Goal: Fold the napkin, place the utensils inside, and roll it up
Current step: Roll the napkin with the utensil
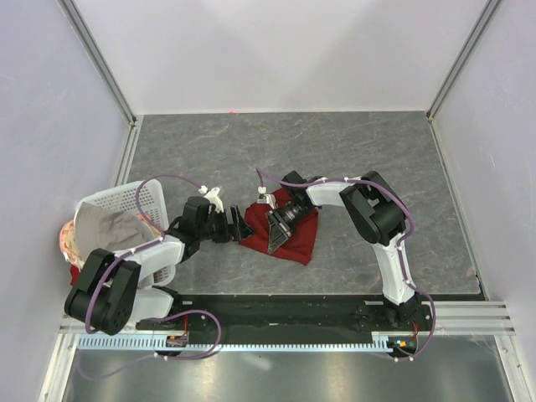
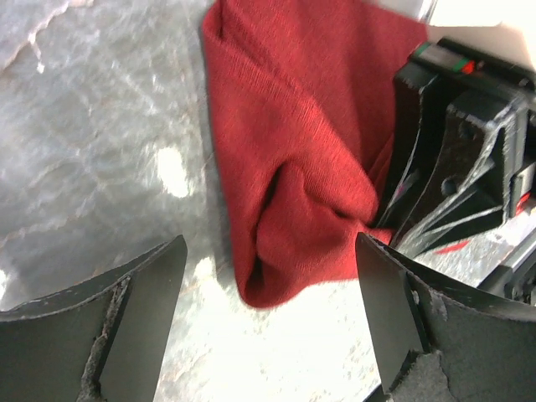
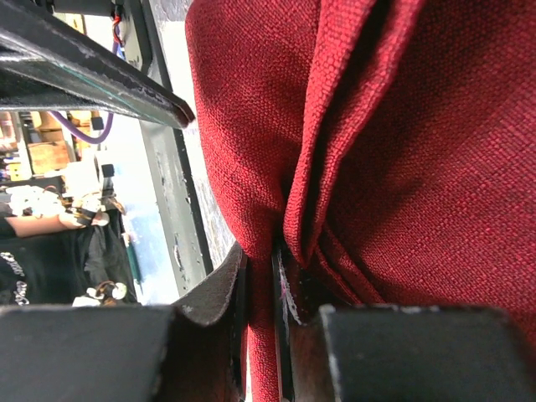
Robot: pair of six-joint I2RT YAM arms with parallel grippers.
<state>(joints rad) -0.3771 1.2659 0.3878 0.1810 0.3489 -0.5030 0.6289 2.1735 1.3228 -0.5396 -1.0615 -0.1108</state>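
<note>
The dark red napkin (image 1: 299,237) lies bunched on the grey table between both arms. My right gripper (image 1: 275,243) is shut on a pinched fold of the napkin (image 3: 402,126), cloth squeezed between its fingers (image 3: 261,268). My left gripper (image 1: 237,226) is open at the napkin's left edge, low over the table. In the left wrist view, a rounded fold of the napkin (image 2: 293,151) lies just ahead of the gap of the left gripper (image 2: 270,243), not gripped. The right gripper (image 2: 452,159) shows beside the cloth. The utensils are out of view.
A white mesh basket (image 1: 144,197) stands at the left edge with a grey-beige cloth (image 1: 109,230) draped in it. White walls enclose the table on three sides. A black rail (image 1: 276,314) runs along the near edge.
</note>
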